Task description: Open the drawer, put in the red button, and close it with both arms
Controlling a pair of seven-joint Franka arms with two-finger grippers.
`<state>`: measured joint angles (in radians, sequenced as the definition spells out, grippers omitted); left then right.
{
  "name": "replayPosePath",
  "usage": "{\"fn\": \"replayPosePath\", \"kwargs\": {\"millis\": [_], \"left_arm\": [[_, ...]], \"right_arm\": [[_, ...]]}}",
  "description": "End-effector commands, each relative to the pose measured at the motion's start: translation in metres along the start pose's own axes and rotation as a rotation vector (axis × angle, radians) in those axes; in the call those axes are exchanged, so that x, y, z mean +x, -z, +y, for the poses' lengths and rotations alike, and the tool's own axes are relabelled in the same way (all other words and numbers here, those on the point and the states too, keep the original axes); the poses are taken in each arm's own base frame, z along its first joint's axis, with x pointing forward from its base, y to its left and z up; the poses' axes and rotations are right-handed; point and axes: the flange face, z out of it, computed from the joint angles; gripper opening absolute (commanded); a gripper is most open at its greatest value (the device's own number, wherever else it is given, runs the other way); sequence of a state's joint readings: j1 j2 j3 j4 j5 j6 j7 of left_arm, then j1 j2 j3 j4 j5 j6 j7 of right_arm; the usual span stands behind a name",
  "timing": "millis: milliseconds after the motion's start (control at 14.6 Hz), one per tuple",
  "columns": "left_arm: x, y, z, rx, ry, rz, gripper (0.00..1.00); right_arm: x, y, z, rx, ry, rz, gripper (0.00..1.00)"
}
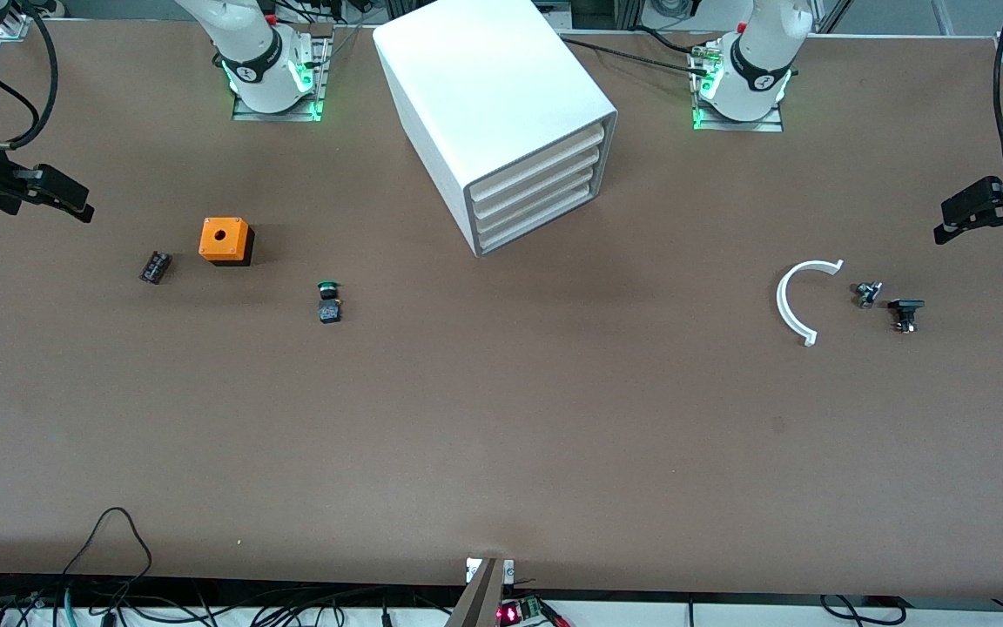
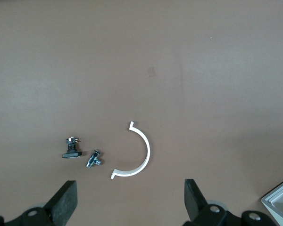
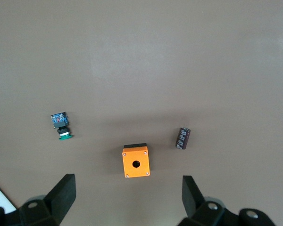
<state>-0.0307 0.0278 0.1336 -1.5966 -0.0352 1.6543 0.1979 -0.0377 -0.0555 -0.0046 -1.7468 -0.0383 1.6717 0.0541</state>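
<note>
While both arms wait, left black 2-finger gripper (image 1: 967,212) wide open over brown table (image 1: 501,418) near white plastic half-ring (image 1: 784,300), right black 2-finger gripper (image 1: 62,196) wide open near orange box (image 1: 225,239), white drawer cabinet (image 1: 501,78) shut, red button not visible.

Both arms leave the front view at its side edges; the white drawer unit (image 2: 279,200) is cut off in the left wrist view

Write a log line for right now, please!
drawer unit: all shut | left claw: open, waiting at left arm's table end | right claw: open, at right arm's table end | red button: not seen
</note>
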Motion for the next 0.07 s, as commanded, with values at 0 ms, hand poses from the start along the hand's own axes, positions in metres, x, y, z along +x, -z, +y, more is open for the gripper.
{"fn": "replayPosePath", "kwargs": {"millis": [0], "left_arm": [[-0.0010, 0.0067, 0.0027, 0.012, 0.009, -0.006, 1.00]], "right_arm": [[-0.0014, -0.0013, 0.0038, 0.016, 0.000, 0.005, 1.00]]}}
